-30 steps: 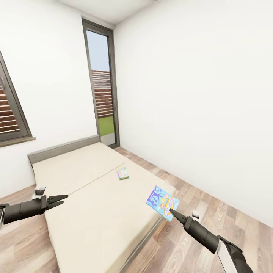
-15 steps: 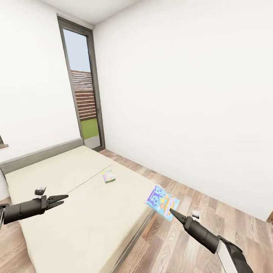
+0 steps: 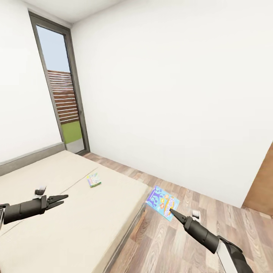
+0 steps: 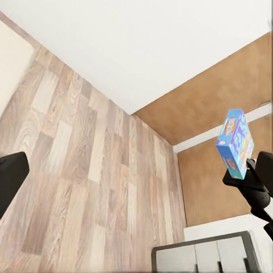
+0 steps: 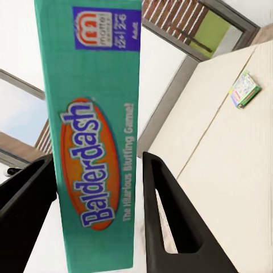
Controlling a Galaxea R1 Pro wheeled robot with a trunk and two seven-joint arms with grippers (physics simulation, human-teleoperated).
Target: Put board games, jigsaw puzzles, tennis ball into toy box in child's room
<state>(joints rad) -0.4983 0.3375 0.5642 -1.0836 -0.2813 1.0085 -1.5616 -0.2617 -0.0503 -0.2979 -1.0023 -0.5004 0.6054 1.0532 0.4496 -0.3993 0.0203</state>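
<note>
Blue board game [image 3: 162, 202] between right jaws

board game [image 3: 93, 179] on bed [image 3: 76, 212]; window [image 3: 60, 94] behind

Place: a bedroom in a home, sparsely furnished, rendered in simulation.
Bed: a long beige mattress [image 3: 72, 212] with a low grey headboard [image 3: 30, 157] against the wall, taking up most of the floor.
Floor: wood-look planks [image 3: 182, 242] in mixed brown tones, as in a house.
Walls: plain white [image 3: 170, 94], bare.
Glass door: tall and narrow with a dark frame [image 3: 62, 87], looking out on grass and a slatted fence.
Wooden door: a brown panel [image 3: 261, 182] at the room's far right edge.
Child's things: a small colourful game box [image 3: 93, 179] lying on the mattress near its middle seam.
</note>
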